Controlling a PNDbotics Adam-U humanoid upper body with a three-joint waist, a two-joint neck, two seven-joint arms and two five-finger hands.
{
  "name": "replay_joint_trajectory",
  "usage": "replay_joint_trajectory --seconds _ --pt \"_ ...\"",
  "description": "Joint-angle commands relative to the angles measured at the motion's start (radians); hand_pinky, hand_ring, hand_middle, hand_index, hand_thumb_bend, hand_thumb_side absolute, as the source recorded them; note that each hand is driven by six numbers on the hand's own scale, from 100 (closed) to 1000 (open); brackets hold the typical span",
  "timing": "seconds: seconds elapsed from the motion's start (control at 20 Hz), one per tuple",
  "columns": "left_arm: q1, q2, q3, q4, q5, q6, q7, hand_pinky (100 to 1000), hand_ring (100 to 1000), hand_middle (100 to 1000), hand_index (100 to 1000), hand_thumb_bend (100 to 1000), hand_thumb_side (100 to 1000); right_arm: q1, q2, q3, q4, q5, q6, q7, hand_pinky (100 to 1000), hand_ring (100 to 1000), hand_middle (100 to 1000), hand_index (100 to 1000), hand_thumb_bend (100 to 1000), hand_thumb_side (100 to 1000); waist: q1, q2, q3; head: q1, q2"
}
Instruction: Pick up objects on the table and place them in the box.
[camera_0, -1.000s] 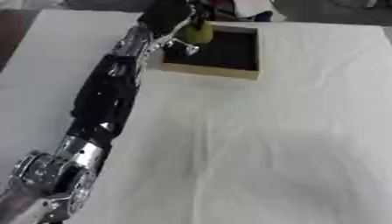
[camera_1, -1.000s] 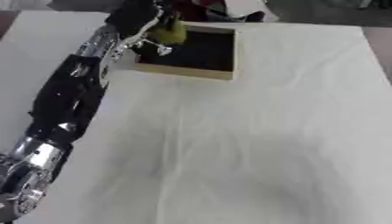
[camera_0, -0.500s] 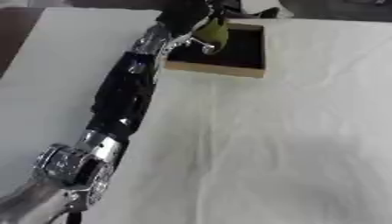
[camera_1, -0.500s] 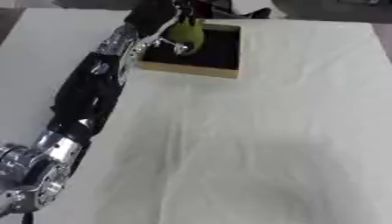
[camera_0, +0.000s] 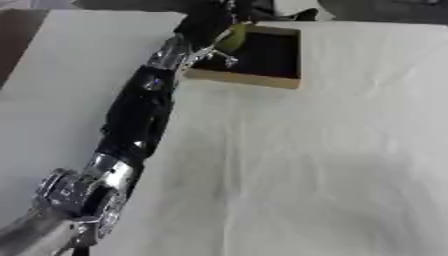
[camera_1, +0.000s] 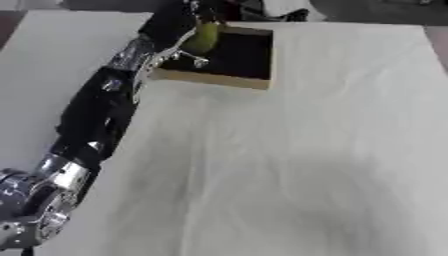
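A wooden box (camera_0: 289, 56) with a dark inside stands at the far middle of the white table (camera_0: 297, 165). My left arm stretches from the lower left up to it. My left hand (camera_0: 206, 26) is over the box's left part, its fingers curled round a yellow-green, pear-like object (camera_0: 231, 39) held above the dark floor of the box. In the right eye view the same object (camera_1: 204, 37) shows against the hand. My right hand appears in neither view.
Dark and white things (camera_0: 289, 7) lie beyond the box at the table's far edge. A brown floor strip (camera_0: 16, 40) runs along the table's left edge.
The left hand has moved only a little, and the yellow-green object is still over the box's left part.
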Motion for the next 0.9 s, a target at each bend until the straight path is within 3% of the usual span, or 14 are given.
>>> replay_joint_trajectory --seconds 0.05,0.35,0.45,0.5,0.55,0.65,0.75,0.9 --pt "-0.013 0.006 -0.006 -0.010 -0.022 -0.006 0.020 606 667 716 808 693 100 -0.002 -0.010 -0.006 -0.016 -0.004 0.001 0.001 739 675 568 722 100 525 -0.001 -0.019 0.001 -0.008 -0.006" --pt "-0.003 0.002 -0.011 -0.042 -0.007 -0.023 0.055 602 643 701 808 672 100 -0.001 -0.009 -0.006 -0.016 -0.002 0.005 0.000 739 676 567 722 100 529 0.000 -0.019 0.010 -0.021 0.006" --pt "-0.001 0.005 -0.012 -0.063 0.009 -0.020 0.059 602 635 695 798 620 100 0.001 -0.010 -0.006 -0.016 -0.001 0.005 0.000 739 676 567 722 100 530 0.000 -0.020 0.013 -0.023 0.009" --pt "0.000 0.006 -0.010 -0.090 0.037 -0.022 0.068 601 626 690 796 546 100 0.004 -0.011 -0.008 -0.016 0.000 0.006 -0.002 739 676 567 721 100 530 0.000 -0.022 0.017 -0.027 0.014" --pt "0.004 0.010 -0.009 -0.125 0.086 -0.026 0.070 601 622 689 797 508 100 0.007 -0.012 -0.010 -0.016 0.001 0.006 -0.003 739 676 567 721 100 529 0.001 -0.024 0.022 -0.033 0.020" --pt "0.011 0.024 -0.012 -0.200 0.214 -0.031 0.044 607 613 689 805 340 100 0.013 -0.017 -0.014 -0.016 0.005 0.006 -0.008 739 676 568 721 100 526 0.004 -0.031 0.031 -0.052 0.035" --pt "0.022 0.050 -0.020 -0.289 0.400 -0.027 -0.016 614 600 685 816 100 100 0.020 -0.025 -0.020 -0.016 0.011 0.004 -0.015 739 675 568 721 100 519 0.007 -0.041 0.043 -0.085 0.061" --pt "0.051 0.118 -0.038 -0.432 0.725 0.010 -0.135 616 593 677 832 100 100 0.031 -0.045 -0.032 -0.016 0.022 -0.002 -0.029 739 674 570 721 100 501 0.017 -0.060 0.067 -0.143 0.109"
